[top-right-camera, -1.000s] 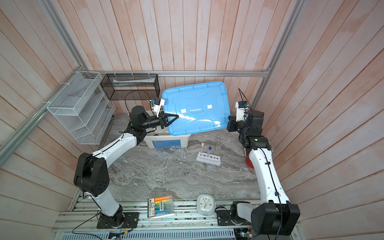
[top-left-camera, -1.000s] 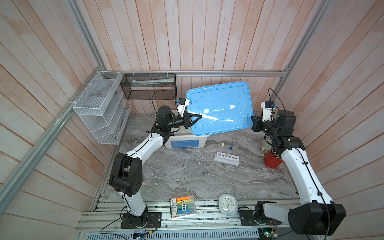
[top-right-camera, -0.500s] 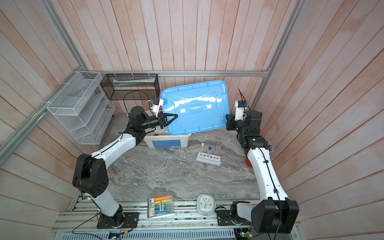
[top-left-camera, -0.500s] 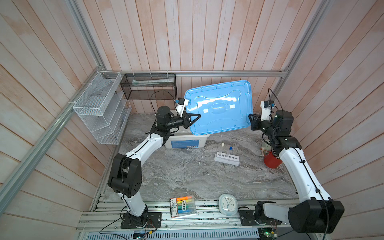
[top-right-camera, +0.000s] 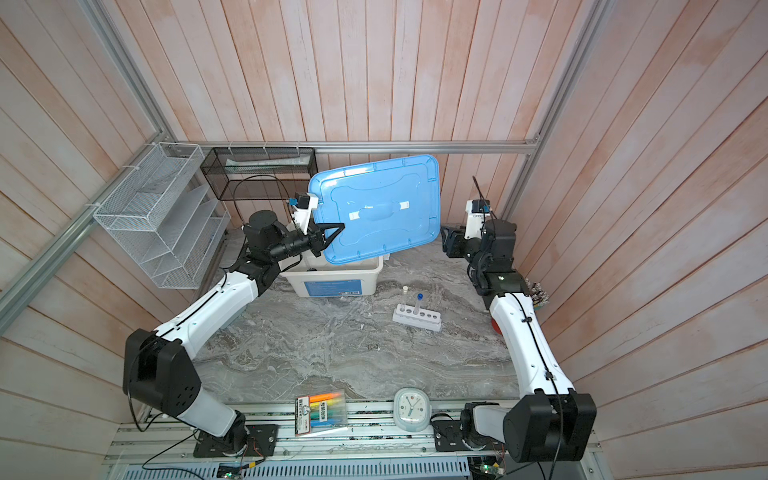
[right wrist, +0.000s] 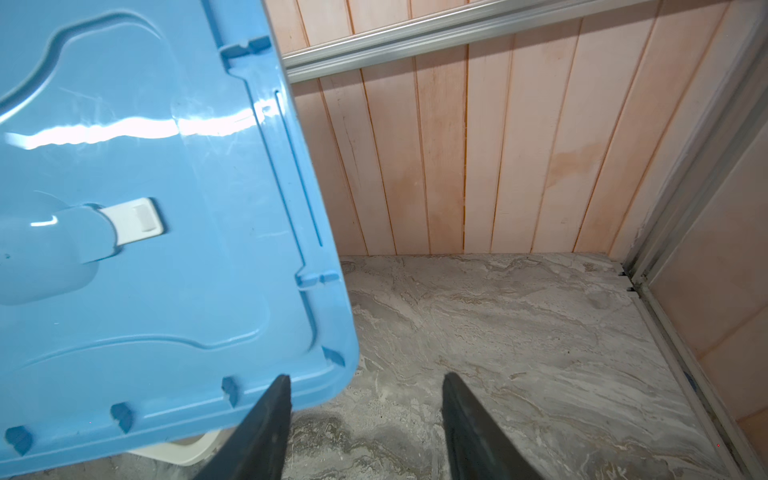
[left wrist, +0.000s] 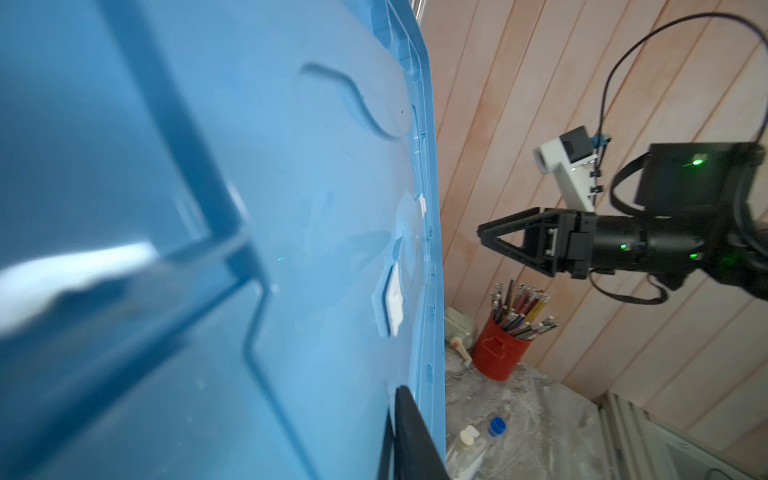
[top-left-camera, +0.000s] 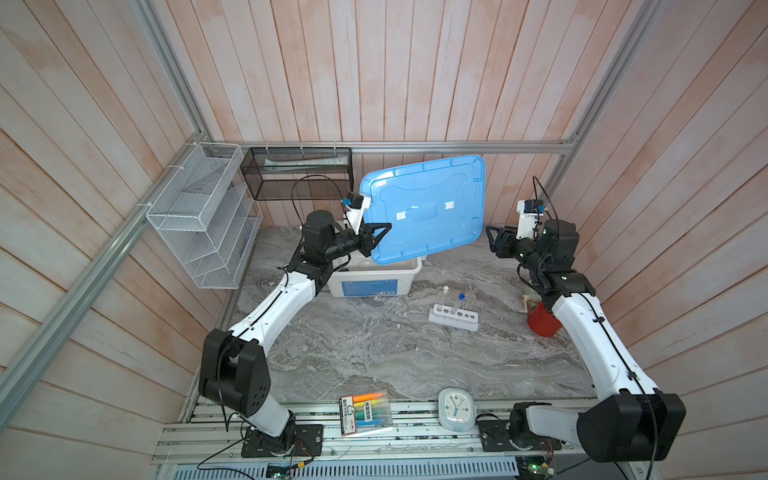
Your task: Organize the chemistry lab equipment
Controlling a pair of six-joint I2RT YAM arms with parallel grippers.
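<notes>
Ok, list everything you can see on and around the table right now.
table: one, grey marble
white bin: one, white, back of the table
blue lid: one, blue, held tilted above the white bin
white rack: one, white, on the table right of centre
white-cap tube: one, clear, standing in the rack
blue-cap tube: one, clear, standing in the rack
red cup: one, red, holds pencils, table's right side
clock: one, white, front rail
marker pack: one, multicoloured, front rail, left of clock
wire shelf: one, white, left wall
mesh basket: one, black, back wall
left gripper: one, black, shut on the lid's edge
right gripper: one, black, open, apart from the lid
</notes>
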